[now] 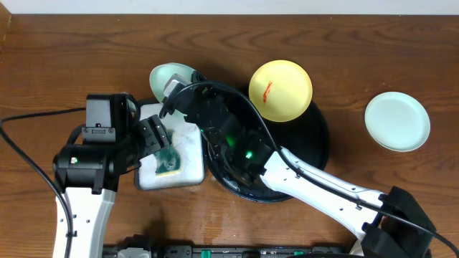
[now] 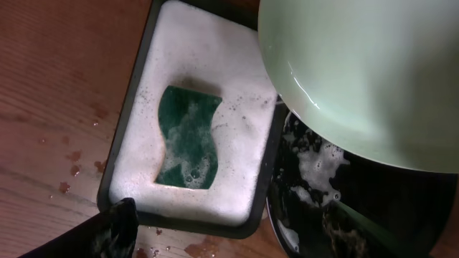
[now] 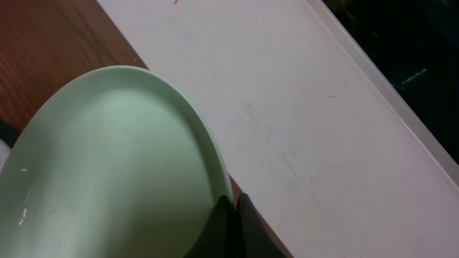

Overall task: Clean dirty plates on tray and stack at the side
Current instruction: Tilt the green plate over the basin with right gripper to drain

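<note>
Mint-green plate [image 1: 169, 76] hangs tilted at the far left, just past the foamy tray [image 2: 113, 154], pinched by its rim in the closed right gripper [image 3: 233, 209]. It looks light, stiff and slippery when wet, so a firm hold on the rim seems safest. Left gripper [image 1: 159, 143] stands open above the sponge [image 2: 188, 136].

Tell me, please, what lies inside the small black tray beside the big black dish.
A green sponge lies in white foam that fills the tray. The foam covers the tray's floor and the sponge's underside, so those cannot be seen.
</note>
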Robot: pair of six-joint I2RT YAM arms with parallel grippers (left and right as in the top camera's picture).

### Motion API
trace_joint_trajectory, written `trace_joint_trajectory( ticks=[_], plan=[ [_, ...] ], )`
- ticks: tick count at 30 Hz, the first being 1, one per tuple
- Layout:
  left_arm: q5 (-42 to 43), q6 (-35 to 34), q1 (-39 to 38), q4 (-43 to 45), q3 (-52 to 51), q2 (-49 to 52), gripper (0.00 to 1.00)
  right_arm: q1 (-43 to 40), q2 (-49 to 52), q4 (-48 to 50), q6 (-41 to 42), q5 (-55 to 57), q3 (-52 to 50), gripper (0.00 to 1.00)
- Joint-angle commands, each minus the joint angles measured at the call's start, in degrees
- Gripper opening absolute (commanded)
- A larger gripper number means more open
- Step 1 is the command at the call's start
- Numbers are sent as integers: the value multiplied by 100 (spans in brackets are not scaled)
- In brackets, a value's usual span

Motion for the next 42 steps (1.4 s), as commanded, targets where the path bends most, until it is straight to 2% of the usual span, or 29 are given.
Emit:
trace_joint_trajectory(
  ticks=[1,7,14,17,20,23,25,26,27,28,30,31,33,34,36,39,42],
  plan=[
    [55,13,20,-13,96,22,83,125,-83,39,-50,57,103,1],
    [55,13,20,-13,96,22,83,125,-83,37,-39,57,103,1],
    [52,13,20,-11,96,22,83,173,-81,-98,348,-129,103,1],
    [55,13,20,-13,96,22,83,256,-79,-199,-341,-31,103,1],
    [55,13,20,-11,96,22,83,221,-81,-138,85,278,103,1],
    [55,13,20,-13,96,22,83,267,-79,-302,-339,155,103,1],
    [52,13,20,-11,96,22,83,232,-81,-149,236,238,103,1],
    [52,13,20,-13,96,22,83,236,-92,-201,328,-42,103,1],
    [52,13,20,-11,96,22,83,258,-92,-273,81,-232,103,1],
    [55,13,20,-11,96,22,83,269,-90,-179,-205,31,103,1],
    [55,13,20,-11,96,22,83,238,-92,44,313,393,103,1],
    [52,13,20,-11,96,22,83,247,-92,-35,273,114,103,1],
    [52,13,20,-13,96,22,83,310,-87,-103,-378,9,103,1],
    [55,13,20,-13,96,22,83,310,-79,11,-343,299,103,1],
    [52,13,20,-11,96,22,83,297,-83,109,229,511,103,1],
    [55,13,20,-13,96,22,83,334,-92,-160,-208,280,103,1],
    [55,13,20,-13,96,22,83,315,-98,-232,374,238,103,1]
  ],
)
